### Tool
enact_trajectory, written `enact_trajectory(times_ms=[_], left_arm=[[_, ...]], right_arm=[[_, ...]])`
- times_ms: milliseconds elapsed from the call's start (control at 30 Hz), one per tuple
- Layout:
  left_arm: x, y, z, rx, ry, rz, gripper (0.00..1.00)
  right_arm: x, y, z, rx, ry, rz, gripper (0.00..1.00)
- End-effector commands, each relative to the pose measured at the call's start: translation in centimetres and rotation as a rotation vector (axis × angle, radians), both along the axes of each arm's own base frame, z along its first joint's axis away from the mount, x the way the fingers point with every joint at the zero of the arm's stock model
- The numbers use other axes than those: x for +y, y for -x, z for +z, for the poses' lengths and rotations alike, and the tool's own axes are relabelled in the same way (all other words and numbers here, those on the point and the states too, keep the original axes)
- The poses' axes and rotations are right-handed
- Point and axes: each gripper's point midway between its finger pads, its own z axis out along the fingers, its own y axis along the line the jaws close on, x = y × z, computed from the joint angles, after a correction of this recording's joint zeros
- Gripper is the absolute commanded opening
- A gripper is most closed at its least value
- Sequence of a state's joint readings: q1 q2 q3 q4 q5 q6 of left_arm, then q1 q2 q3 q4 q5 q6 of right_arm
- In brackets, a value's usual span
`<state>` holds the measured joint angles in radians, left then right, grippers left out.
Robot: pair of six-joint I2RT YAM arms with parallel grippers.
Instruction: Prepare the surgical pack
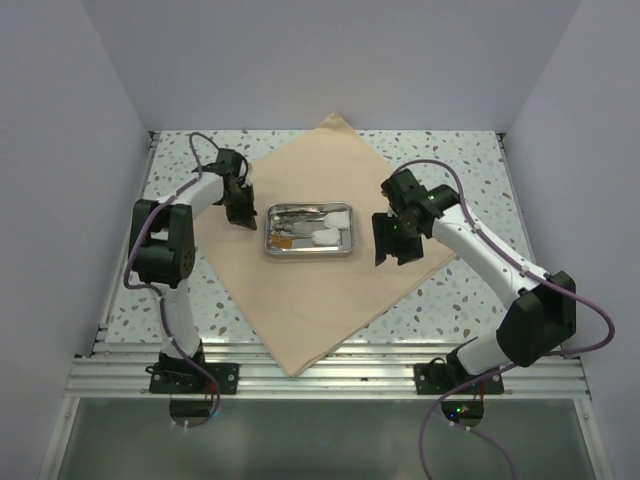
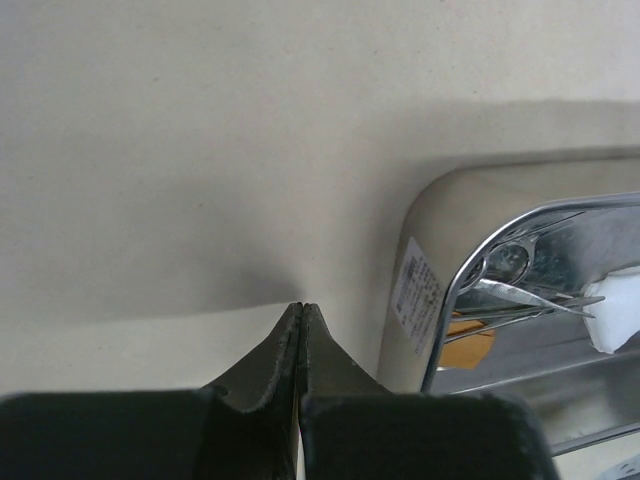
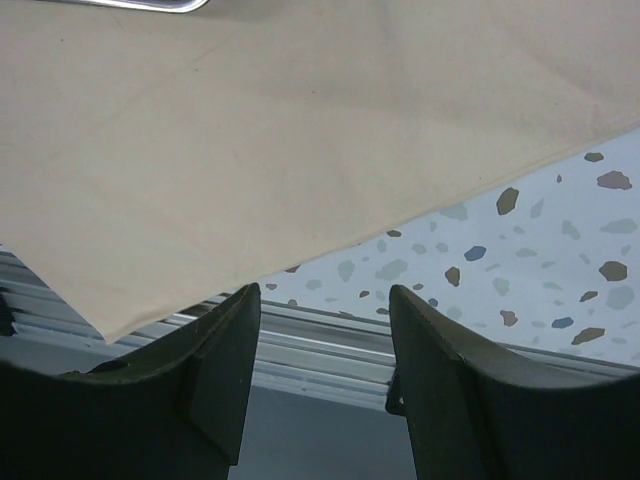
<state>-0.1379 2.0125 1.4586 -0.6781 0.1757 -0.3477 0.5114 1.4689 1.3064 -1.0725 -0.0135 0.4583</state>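
Your left gripper point(image 1: 240, 212), just left of the steel tray point(image 1: 268, 232), has its jaws pressed fully together, tips down on the surgical pack point(image 1: 320, 300). The pack lies spread like a diamond across the speckled table point(image 1: 470, 290), under the tray. Your right gripper point(image 1: 392, 245) hangs near the sheet's right edge, fingers parted and holding nothing.

My left arm point(image 1: 168, 250) is folded at the elbow and reaches forward. The left gripper point(image 1: 242, 212) points down, and its jaws are pressed fully together at the tips. My right arm point(image 1: 490, 258) stretches inward from the right side. The right gripper point(image 1: 388, 250) tilts down, its two fingers point(image 3: 225, 350) standing apart with nothing between them.
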Motion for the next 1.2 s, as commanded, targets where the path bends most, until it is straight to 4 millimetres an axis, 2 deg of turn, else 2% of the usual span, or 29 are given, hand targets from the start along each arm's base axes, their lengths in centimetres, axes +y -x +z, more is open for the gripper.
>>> enact_trajectory(times_ms=[0,133,267,433,467,567,600,667,700,767,800,833,900,967,1000,1067,1100,1133,1167], left_arm=[[-2.8,-1.6,1.0,-0.059,0.059,-0.065,0.0],[-4.2,-1.8,1.0,-0.066,0.073,-0.082,0.0],[-4.7,-2.2,1.0,-0.07,0.09,-0.09,0.0],[-5.7,-3.1,1.3,-0.069,0.127,-0.1,0.0],[-5.7,-3.7,1.9,-0.08,0.118,-0.098,0.0],[-4.8,-3.6,2.1,-0.078,0.073,-0.078,0.04],[-4.2,-3.6,2.6,-0.093,0.048,-0.064,0.11],[-3.5,-3.1,2.7,-0.095,0.024,-0.042,0.17],[-3.1,-3.1,3.7,-0.118,0.008,-0.028,0.23],[-2.5,-2.5,3.8,-0.117,-0.005,-0.004,0.27],[-2.1,-2.4,4.6,-0.135,-0.011,0.008,0.28],[-1.8,-2.3,4.9,-0.143,-0.021,0.013,0.28],[-1.4,-1.7,5.2,-0.145,-0.03,0.016,0.27],[-1.4,-1.3,5.2,-0.138,-0.026,0.007,0.21],[-1.8,-1.1,5.1,-0.13,-0.005,-0.004,0.19],[-2.0,-0.9,4.8,-0.118,0.008,-0.009,0.17],[-2.1,-0.9,4.3,-0.104,0.011,-0.01,0.17],[-2.2,-1.0,4.1,-0.102,0.013,-0.011,0.16],[-2.4,-1.0,3.5,-0.085,0.023,-0.013,0.15]], right_arm=[[1.4,0.0,0.0,0.016,-0.065,0.008,0.58],[2.6,0.2,-0.1,0.005,-0.072,0.081,0.62],[5.1,1.7,-0.2,0.006,-0.018,0.216,0.66],[6.4,2.2,-1.0,0.021,-0.049,0.191,0.69],[6.3,2.0,-1.0,0.01,-0.048,0.174,0.71],[5.7,0.2,-1.2,-0.015,-0.056,0.077,0.79],[5.8,-0.7,-1.1,-0.029,-0.081,0.047,0.8],[5.2,-2.8,-0.9,-0.033,-0.137,-0.041,0.8],[5.5,-4.2,-0.9,-0.052,-0.161,-0.063,0.79],[4.4,-6.5,-0.9,-0.063,-0.15,-0.125,0.75],[4.0,-7.4,-1.8,-0.044,-0.126,-0.147,0.72],[3.6,-8.8,-1.0,-0.066,-0.126,-0.17,0.65],[2.8,-10.6,-1.6,-0.069,-0.082,-0.204,0.57],[2.2,-11.8,-2.3,-0.059,-0.066,-0.201,0.51],[2.3,-12.6,-2.7,-0.055,-0.047,-0.182,0.43],[2.5,-13.2,-3.6,-0.041,-0.034,-0.168,0.35],[2.8,-13.7,-3.5,-0.044,-0.035,-0.166,0.28],[2.8,-13.9,-4.7,-0.019,-0.018,-0.158,0.26],[2.9,-14.1,-5.1,-0.011,-0.013,-0.156,0.24]])
